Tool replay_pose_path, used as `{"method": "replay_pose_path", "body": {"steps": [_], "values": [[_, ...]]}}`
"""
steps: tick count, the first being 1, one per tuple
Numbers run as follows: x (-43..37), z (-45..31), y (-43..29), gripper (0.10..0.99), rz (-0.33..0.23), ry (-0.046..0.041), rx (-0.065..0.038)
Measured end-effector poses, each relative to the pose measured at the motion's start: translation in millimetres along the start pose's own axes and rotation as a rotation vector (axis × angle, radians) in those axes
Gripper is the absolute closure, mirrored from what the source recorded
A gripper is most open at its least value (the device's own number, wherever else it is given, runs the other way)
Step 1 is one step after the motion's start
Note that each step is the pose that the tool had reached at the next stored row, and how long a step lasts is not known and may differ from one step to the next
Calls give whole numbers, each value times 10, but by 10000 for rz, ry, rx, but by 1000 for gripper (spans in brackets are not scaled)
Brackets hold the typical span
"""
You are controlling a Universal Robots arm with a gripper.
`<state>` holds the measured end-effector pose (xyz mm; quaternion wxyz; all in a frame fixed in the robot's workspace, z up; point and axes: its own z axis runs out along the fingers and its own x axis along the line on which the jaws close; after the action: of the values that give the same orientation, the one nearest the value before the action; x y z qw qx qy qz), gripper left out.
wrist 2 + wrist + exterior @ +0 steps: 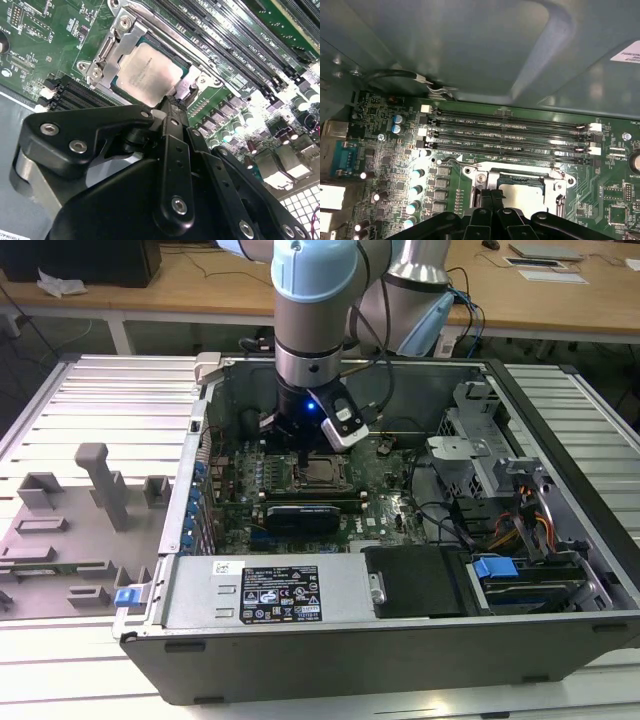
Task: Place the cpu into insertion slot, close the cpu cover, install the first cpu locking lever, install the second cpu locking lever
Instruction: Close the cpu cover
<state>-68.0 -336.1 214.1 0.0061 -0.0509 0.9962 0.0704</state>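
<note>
The cpu (147, 70) lies flat in the insertion slot (320, 472) on the green motherboard, its silvery-tan top showing. The cpu cover (116, 44) lies down over it as a silvery frame around the chip's edges. My gripper (173, 102) is shut, its black fingertips pressed together at the socket's corner. They touch a small metal lever end (184, 90). In the first wrist view the gripper (491, 192) stands at the socket's edge beside the cpu (520, 191). A thin wire lever (452, 161) runs along the socket's side. In the exterior view the gripper (303, 462) reaches down into the open computer case.
Long black memory slots (510, 132) run beside the socket. The case's metal wall (470, 45) rises behind them. A black card (300, 512), the power supply (280, 595) and drive bays (500, 570) crowd the case. A grey fixture plate (80, 510) lies at the exterior view's left.
</note>
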Motion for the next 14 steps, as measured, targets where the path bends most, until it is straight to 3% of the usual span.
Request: {"method": "replay_pose_path", "body": {"steps": [4, 7, 8, 9, 10, 13, 14], "values": [[-99, 1, -10, 980, 1, -2, -2], [-223, 2, -23, 980, 0, -1, 7], [-228, 1, -23, 980, 4, 13, 136], [-229, -5, -23, 980, 0, 39, 382], [-230, -27, -20, 980, -1, 49, 479], [-231, -93, -10, 980, -1, 51, 501], [-233, -150, -2, 980, -1, 53, 512]]}}
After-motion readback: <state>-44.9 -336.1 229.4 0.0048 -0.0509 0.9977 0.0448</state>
